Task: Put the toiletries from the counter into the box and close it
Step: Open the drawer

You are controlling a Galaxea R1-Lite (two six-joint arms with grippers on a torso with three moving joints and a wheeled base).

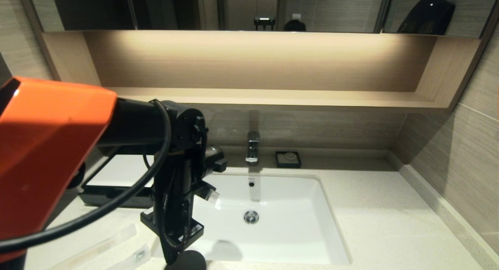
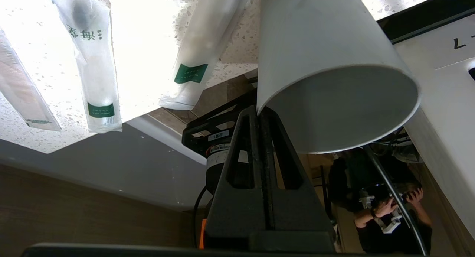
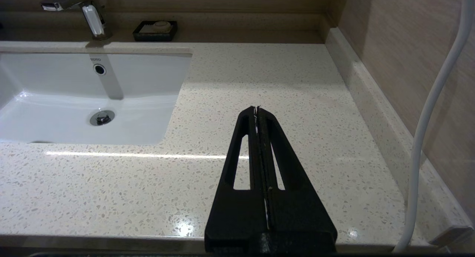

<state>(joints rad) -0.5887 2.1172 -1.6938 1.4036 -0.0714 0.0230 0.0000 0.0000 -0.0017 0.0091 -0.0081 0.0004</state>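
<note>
Three slim plastic-wrapped toiletries lie at the counter's [image 1: 382, 215] front left edge; the left wrist view shows one [image 2: 98, 64], a second [image 2: 202, 45] and a third [image 2: 22, 93]. Two show faintly in the head view [image 1: 97, 244]. The black box [image 1: 121, 172] with its white top stands at the back left, partly behind my left arm. My left wrist [image 1: 175, 207] hangs over the front left of the counter. The left gripper [image 2: 258, 110] is shut, its tip at the rim of a white cup [image 2: 315, 45]. My right gripper [image 3: 256, 107] is shut and empty over the bare counter [image 3: 259, 71] right of the basin.
The white basin [image 1: 273, 199] is set in the middle of the counter, with a chrome tap [image 1: 252, 147] behind it. A small black soap dish [image 1: 287, 159] sits by the back wall. A wooden shelf runs above, and a tiled wall closes the right side.
</note>
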